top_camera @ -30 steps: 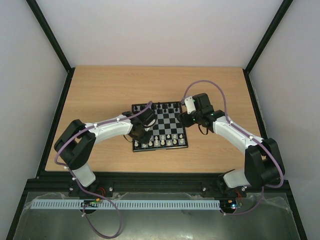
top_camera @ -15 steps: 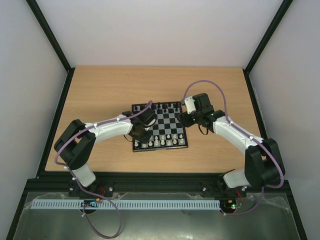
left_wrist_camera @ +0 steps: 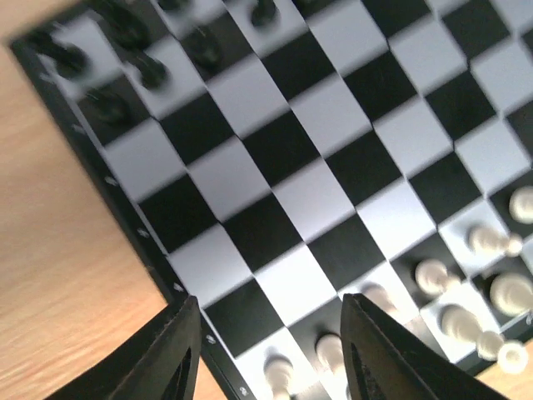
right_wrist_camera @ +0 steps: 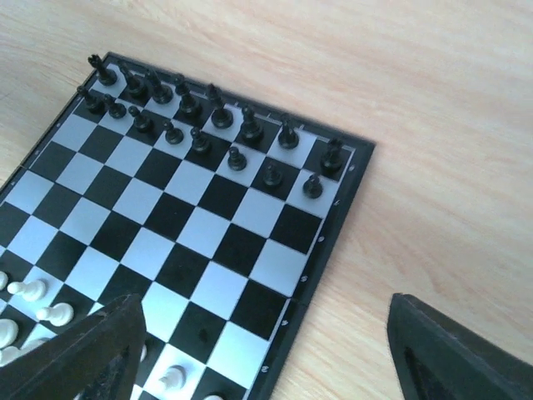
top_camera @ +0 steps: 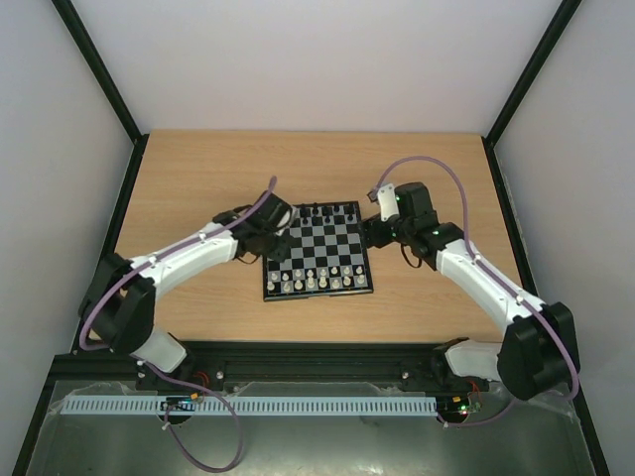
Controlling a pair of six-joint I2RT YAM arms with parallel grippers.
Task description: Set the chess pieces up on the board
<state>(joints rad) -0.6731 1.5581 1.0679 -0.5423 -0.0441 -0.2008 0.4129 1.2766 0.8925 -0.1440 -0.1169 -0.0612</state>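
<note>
The board (top_camera: 319, 248) is a small square with black and pale squares and a thin black rim. It lies flat in the middle of the wooden worktop (top_camera: 198, 178).

The black pieces (right_wrist_camera: 200, 117) stand in two rows along the far edge of the board. The white pieces (top_camera: 317, 282) stand along the near edge, and the squares between the two sets are bare. In the left wrist view the black ones look blurry, so I cannot tell which piece is which there.

The left arm (top_camera: 189, 256) stretches low across the worktop from its base to the left edge of the board. The left gripper (left_wrist_camera: 271, 354) hangs above that edge. Its two fingers (left_wrist_camera: 166, 358) are apart, and there is nothing between them. Board squares and a few white pieces show below.

The right arm (top_camera: 476, 278) bends in from the other side, up to the right edge of the board near the far corner. The right gripper (right_wrist_camera: 275, 358) is spread very wide. It holds nothing and touches no piece.
</note>
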